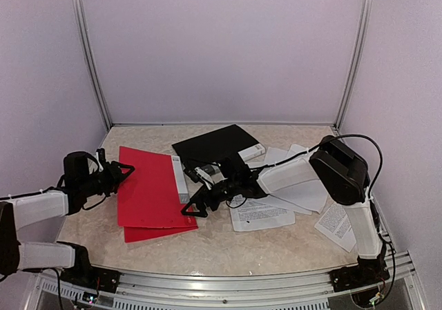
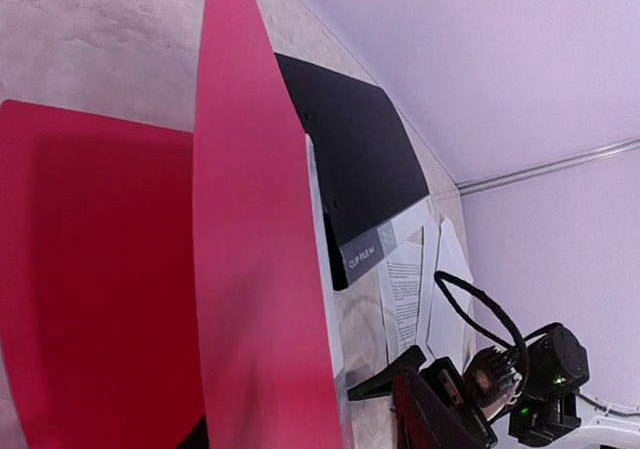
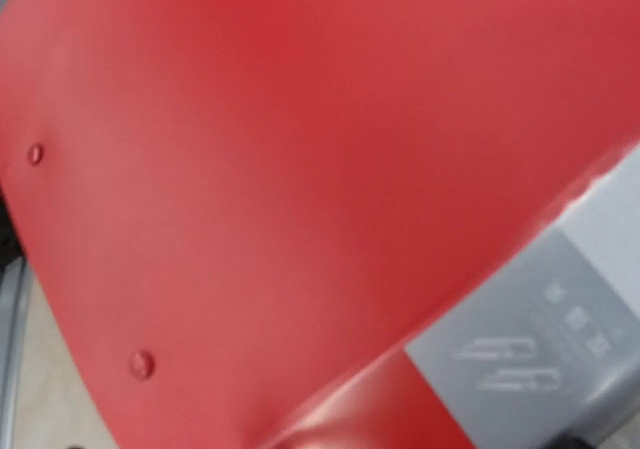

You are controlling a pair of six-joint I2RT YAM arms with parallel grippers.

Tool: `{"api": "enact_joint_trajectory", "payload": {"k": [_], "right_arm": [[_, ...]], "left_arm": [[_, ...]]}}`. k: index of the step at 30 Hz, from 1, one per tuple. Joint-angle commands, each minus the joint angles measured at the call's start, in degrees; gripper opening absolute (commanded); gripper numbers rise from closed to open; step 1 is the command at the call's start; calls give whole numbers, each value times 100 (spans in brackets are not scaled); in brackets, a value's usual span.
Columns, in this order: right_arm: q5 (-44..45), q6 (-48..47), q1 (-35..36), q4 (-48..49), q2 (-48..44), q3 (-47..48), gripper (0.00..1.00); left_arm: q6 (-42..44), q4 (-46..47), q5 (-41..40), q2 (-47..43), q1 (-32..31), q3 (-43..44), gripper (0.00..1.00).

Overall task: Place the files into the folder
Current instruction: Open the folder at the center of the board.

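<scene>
I am working on opening the red folder (image 1: pixel 148 186), which is lying on the left half of the tabletop (image 1: pixel 228 244). My left hand (image 1: pixel 121 174) is sitting at its left edge. In that wrist's view the front cover (image 2: pixel 255 269) is standing steeply up the middle of the picture. I cannot tell whether the fingers are pinching the cover or only bracketing it (they are out of that view). My right hand (image 1: pixel 195 201) is reaching across to the folder's near right corner, fingers spread wide and holding nothing. Its own camera is showing mostly red plastic and a grey label strip (image 3: pixel 560 309).

The files (image 1: pixel 259 215) are lying loose on the right half, none in the folder yet. One printed sheet is just right of my right hand, and others are fanning out under that forearm.

To do this well, I am aiming to catch the cover alone, not both leaves, and lift it slowly. I am expecting the thin plastic to flex and perhaps slip.

The surface is looking like smooth beige marble, so flat sheets may be hard to pick up. A black clip file (image 1: pixel 214 143) is lying at the far side. Pale lilac walls (image 1: pixel 221 47) are closing in three sides, with aluminium posts (image 1: pixel 90 54) in the far corners.
</scene>
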Motion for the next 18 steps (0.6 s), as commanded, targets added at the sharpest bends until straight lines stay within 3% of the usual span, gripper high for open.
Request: {"api": "enact_joint_trajectory", "payload": {"k": [1,6,11,15,18], "right_arm": [[-412,24,-20,386,-49,-168,99],[-402,165,-98,541,-165,-358,99],[-176,96,-147,295,-477,-492,99],[-22,9,-186,117,-890,-715,99],[107,-126,-231,-93,-1192,-877,99]], "left_arm": [[448,-310,-410,-236,-688,526,41],[726,-1112,-953,-224,-1236,1329,21],[987,-2933,-1570,104,-1571,2612,0],[1226,-4448,-2208,470,-1762,3695,0],[1363,-5092,-2469,691,-1935,4354,0]]}}
